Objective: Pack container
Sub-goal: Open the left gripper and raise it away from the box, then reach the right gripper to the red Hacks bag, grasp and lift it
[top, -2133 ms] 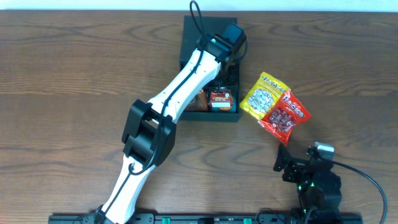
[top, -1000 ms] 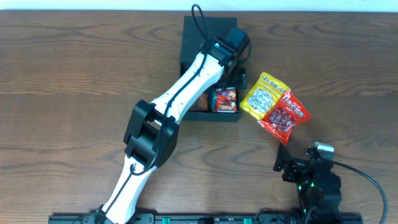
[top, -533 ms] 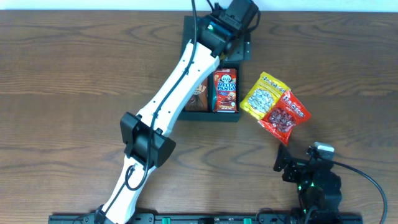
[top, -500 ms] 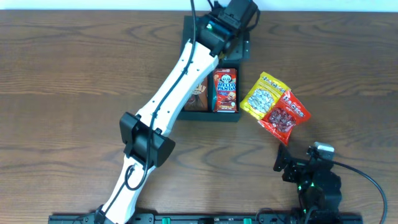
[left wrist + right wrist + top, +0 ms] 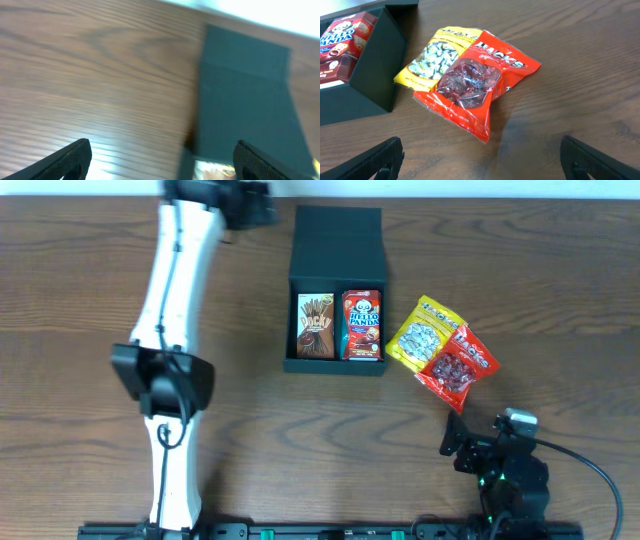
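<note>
Now the left gripper [image 5: 161, 162] is hovering wide open, empty, left of the container [image 5: 337, 242], which is sitting at the far edge of the table [image 5: 80, 330]; the right gripper [image 5: 482, 160] is gaping empty too, facing the red pack [image 5: 472, 82].

Matt cardboard container [image 5: 337, 235]; wood-grain table [image 5: 60, 330]

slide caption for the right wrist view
Red plastic snack bag overlapping a yellow plastic snack bag beside the dark teal cardboard box
</note>
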